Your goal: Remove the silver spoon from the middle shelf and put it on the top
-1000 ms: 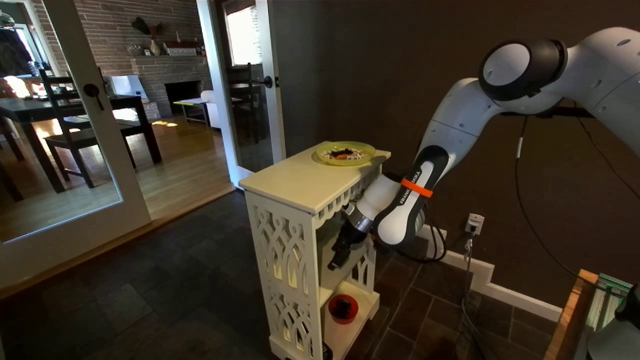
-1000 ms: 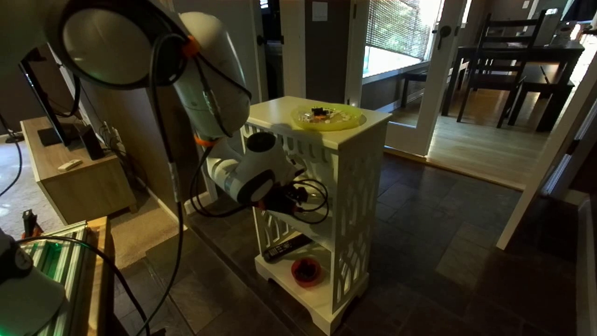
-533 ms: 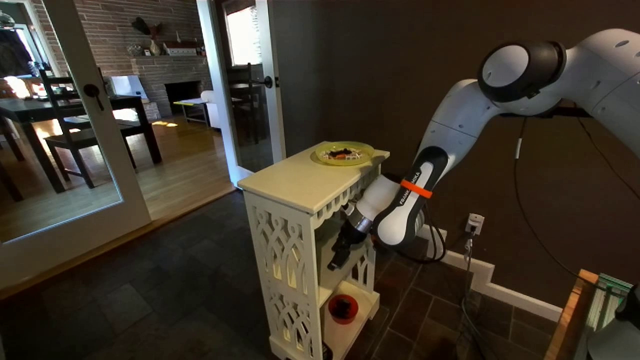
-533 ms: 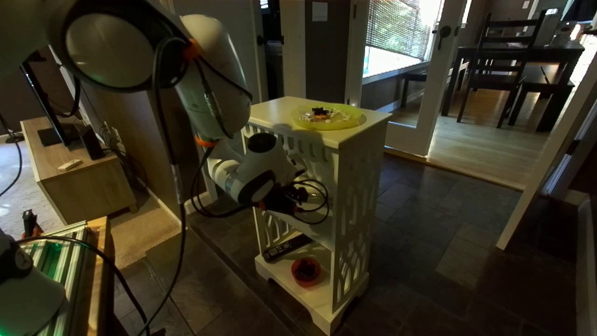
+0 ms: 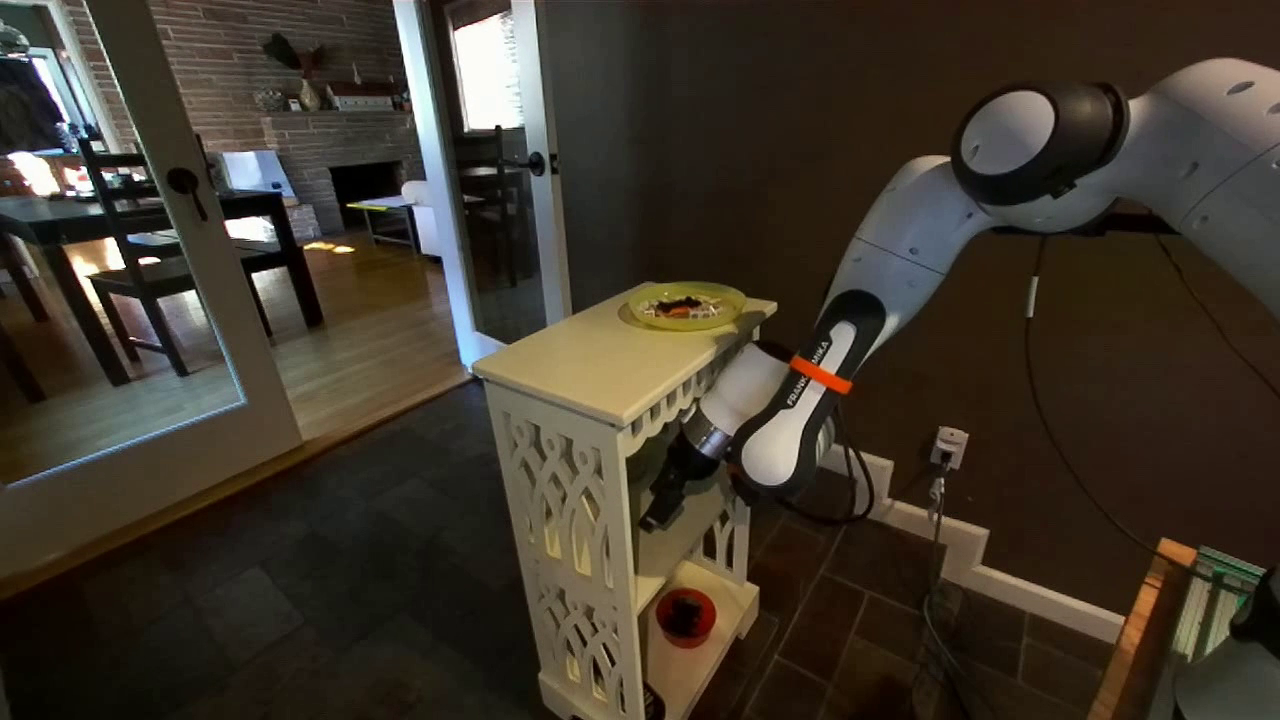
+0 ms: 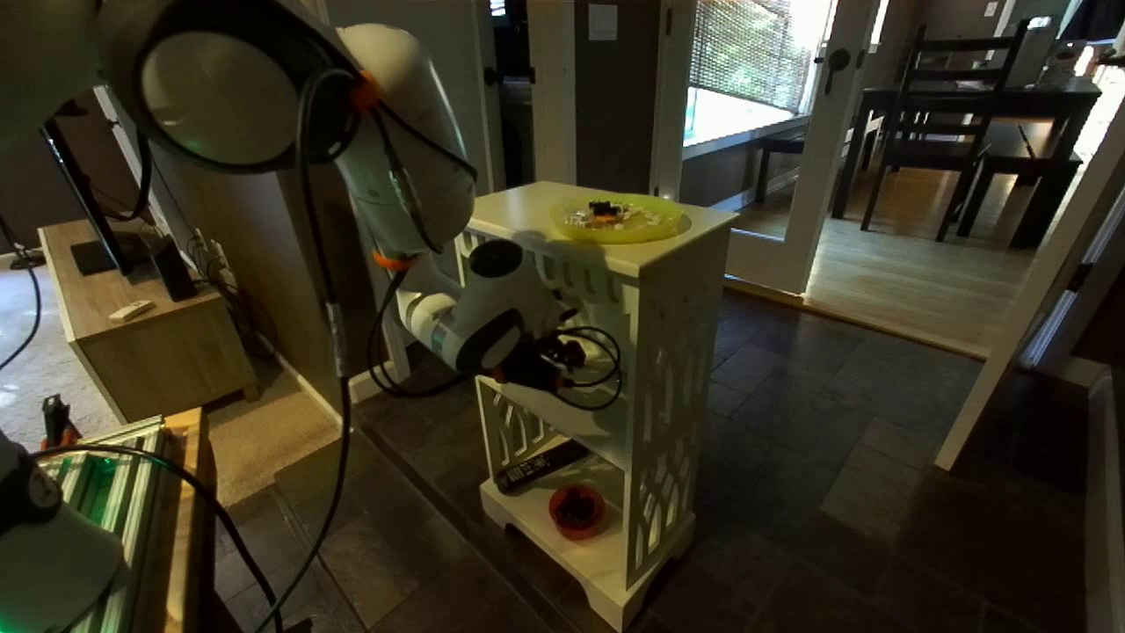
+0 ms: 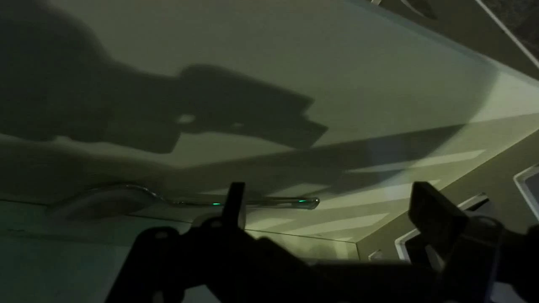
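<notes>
Silver spoon (image 7: 193,204): lies on the middle shelf (image 7: 261,38), left of centre and below mid-height in the wrist view; bowl toward the left edge, handle running right to a rounded end near the middle.
Middle shelf: pale board, meeting the back panel (image 7: 38,265) in a thin dark line just beside the spoon; a dark shadow (image 7: 236,101) spreads over it from the upper left of the wrist view.
Hand (image 7: 328,191): fingers (image 7: 436,214) spread wide at lower centre and lower right of the wrist view, with hold of nothing; the finger nearer the left crosses in front of the spoon's handle, and whether they touch cannot be told. In both exterior views it is set in the bay between middle shelf and top (image 5: 590,350).
Top: flat cream panel at the centre of an exterior view, bearing a yellow-green plate (image 5: 690,324) near its upper right corner; the dark, orange and white bits on the plate are too small to name.
Lowest board (image 6: 527,499): carries a red bowl (image 6: 580,533) with something dark inside; a black bar-shaped thing (image 6: 542,466) with pale markings lies to the bowl's upper left in an exterior view.
Arm (image 5: 915,225): white with black joints and an orange band, slanting down from the upper right of an exterior view.
</notes>
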